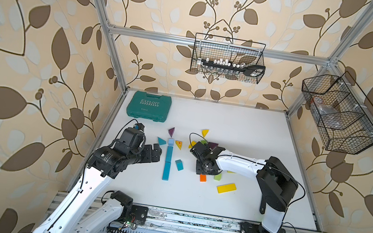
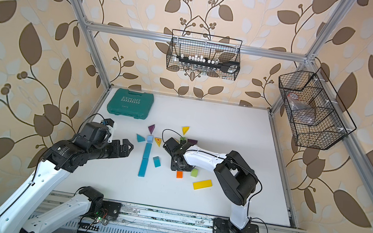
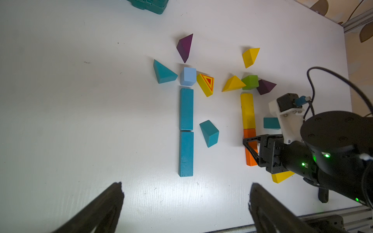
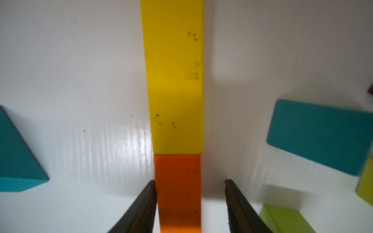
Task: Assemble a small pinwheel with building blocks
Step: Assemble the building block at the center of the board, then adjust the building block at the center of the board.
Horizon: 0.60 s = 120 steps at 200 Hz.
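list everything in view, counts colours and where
tool case: one, teal, table's far left corner
wire baskets: two, black, back and right walls
teal bars: two, teal, end to end mid-table
pale blue cube: one, pale blue, at their far end
yellow bar: one, yellow, right of teal bars
orange bar: one, orange, butting its near end
green cube: one, green, at yellow bar's far end
loose yellow bar: one, yellow, by the right arm
wedges: six, one teal, two purple, three yellow, near both cubes
short blocks: three, two teal, one light green, beside the bars
left gripper: open, hovering left of teal bars
right gripper: open, straddling orange bar
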Each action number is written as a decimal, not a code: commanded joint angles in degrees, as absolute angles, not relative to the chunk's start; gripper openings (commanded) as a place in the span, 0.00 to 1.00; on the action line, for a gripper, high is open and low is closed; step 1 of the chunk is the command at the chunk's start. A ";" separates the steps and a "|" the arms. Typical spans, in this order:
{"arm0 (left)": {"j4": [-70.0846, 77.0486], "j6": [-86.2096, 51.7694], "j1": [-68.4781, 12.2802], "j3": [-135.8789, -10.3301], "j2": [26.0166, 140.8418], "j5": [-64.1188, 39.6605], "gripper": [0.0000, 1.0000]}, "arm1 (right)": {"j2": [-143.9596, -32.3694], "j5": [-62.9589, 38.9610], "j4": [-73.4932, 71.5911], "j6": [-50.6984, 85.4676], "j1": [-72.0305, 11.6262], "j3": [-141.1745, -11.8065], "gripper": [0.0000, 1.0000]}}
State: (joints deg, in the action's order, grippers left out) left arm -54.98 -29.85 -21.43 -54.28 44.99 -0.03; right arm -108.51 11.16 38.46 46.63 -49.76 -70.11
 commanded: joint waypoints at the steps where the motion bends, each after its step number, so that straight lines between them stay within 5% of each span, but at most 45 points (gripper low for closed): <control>1: -54.32 -28.87 -21.62 -54.14 45.15 0.44 0.99 | -108.00 13.42 42.12 43.54 -48.28 -73.94 0.57; 120: -54.40 -28.85 -21.62 -54.23 45.75 0.64 0.99 | -119.20 13.16 43.48 37.22 -44.87 -85.97 0.63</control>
State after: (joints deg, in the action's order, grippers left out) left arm -55.00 -29.85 -21.43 -54.28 45.80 -0.03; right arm -117.47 12.84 42.06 38.30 -44.91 -84.03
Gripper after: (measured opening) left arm 0.989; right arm 0.633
